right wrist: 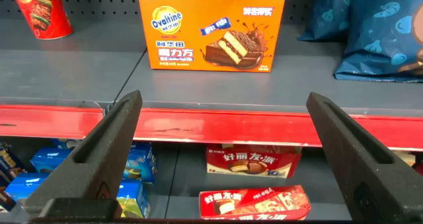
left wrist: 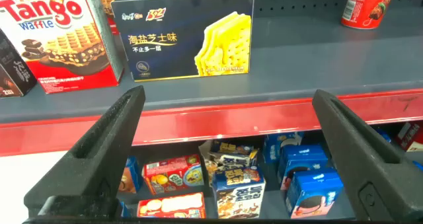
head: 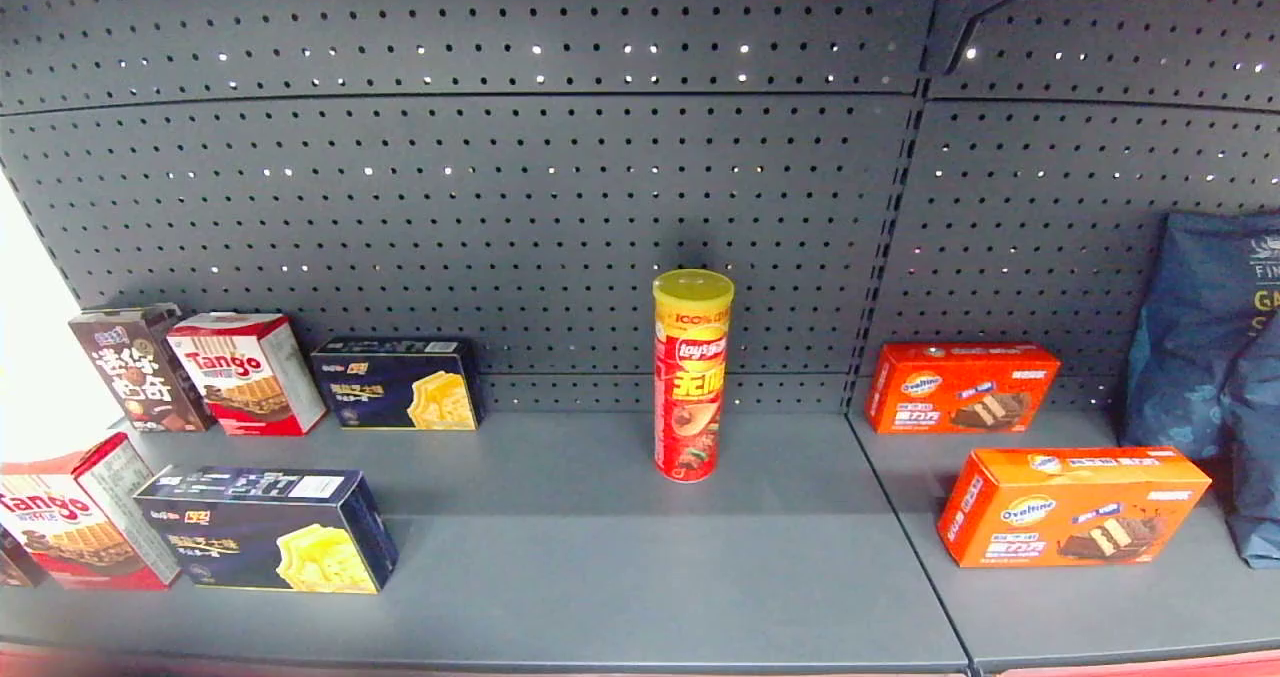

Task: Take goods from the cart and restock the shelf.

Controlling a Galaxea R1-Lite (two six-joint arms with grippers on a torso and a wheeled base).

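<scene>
A red chips can [head: 692, 377] with a yellow lid stands upright mid-shelf on the grey shelf [head: 600, 567]. Navy cracker boxes [head: 268, 530] and wafer boxes [head: 80, 527] sit at the left, and orange cake boxes [head: 1070, 505] at the right. My left gripper [left wrist: 225, 164] is open and holds nothing. It hovers just outside the shelf's red front edge [left wrist: 218, 118], facing the front navy cracker box [left wrist: 185, 36]. My right gripper [right wrist: 228, 161] is also open with nothing in it. It faces the front orange cake box [right wrist: 211, 29] from outside the red edge [right wrist: 218, 125].
Dark blue bags [head: 1210, 357] lean at the shelf's far right. A perforated back panel [head: 500, 207] closes the rear. The lower shelf holds blue packs [left wrist: 310, 184] and red boxes [right wrist: 254, 161]. Bare shelf surface lies on both sides of the can.
</scene>
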